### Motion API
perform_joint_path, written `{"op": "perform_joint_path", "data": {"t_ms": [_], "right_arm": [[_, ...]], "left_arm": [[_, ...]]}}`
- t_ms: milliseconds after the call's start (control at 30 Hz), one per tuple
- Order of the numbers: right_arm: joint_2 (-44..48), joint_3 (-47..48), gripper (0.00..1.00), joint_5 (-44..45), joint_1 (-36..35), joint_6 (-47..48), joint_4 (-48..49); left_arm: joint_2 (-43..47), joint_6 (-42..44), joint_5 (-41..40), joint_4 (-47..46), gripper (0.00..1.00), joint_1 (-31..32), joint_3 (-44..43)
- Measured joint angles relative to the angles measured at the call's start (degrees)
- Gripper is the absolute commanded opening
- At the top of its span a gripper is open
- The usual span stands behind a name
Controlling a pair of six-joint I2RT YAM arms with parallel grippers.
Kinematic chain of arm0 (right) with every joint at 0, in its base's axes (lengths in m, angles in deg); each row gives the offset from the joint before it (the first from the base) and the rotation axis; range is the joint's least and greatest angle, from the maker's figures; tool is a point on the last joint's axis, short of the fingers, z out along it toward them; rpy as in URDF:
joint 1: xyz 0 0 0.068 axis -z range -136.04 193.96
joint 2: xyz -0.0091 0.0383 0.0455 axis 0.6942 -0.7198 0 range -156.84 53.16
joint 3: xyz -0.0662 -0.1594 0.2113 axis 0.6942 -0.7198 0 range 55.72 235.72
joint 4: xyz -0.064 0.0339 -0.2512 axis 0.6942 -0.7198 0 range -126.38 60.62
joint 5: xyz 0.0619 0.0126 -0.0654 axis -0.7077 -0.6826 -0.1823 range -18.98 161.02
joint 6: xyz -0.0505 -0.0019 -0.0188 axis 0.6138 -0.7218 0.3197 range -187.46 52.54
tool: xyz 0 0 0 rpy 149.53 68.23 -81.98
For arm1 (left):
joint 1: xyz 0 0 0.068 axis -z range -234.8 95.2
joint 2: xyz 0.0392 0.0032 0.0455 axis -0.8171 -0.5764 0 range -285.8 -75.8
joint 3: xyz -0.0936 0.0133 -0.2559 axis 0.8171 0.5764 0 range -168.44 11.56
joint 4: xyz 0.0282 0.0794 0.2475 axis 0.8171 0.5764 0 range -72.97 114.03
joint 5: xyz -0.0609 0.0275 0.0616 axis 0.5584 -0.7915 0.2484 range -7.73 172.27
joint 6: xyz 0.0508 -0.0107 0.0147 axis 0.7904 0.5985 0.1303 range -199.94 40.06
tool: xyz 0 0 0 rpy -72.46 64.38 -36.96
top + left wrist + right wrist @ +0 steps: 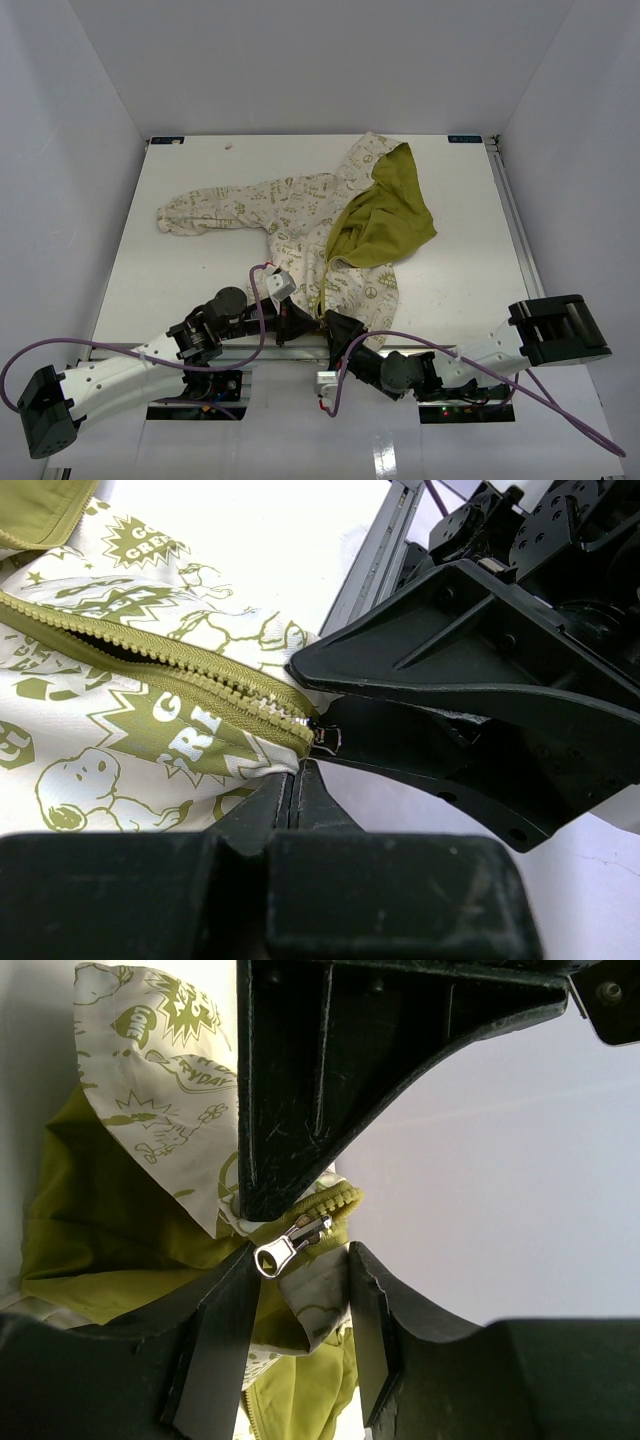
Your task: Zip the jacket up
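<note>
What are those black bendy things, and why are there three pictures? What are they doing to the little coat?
Those black bendy things are two robot arms bolted to a table. One picture looks down from above. The other two come from small cameras on each arm's wrist, so you see each hand up close.

On the table lies a small jacket, cream with green drawings and plain green inside. One side is folded open.

Both hands meet at the jacket's bottom edge. The left hand is pinched shut on the hem right by the zipper's bottom end. The right hand has its fingers apart around the silver zipper pull; I can't see it gripping. The zipper is open above that.
</note>
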Motion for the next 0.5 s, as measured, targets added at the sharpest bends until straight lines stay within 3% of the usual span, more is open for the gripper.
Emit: {"op": "perform_joint_path", "data": {"t_ms": [500], "right_arm": [[0.8, 0.0, 0.46, -0.5, -0.2, -1.0, -1.1]], "left_arm": [[0.2, 0.0, 0.0, 0.2, 0.00, 0.0, 0.0]]}}
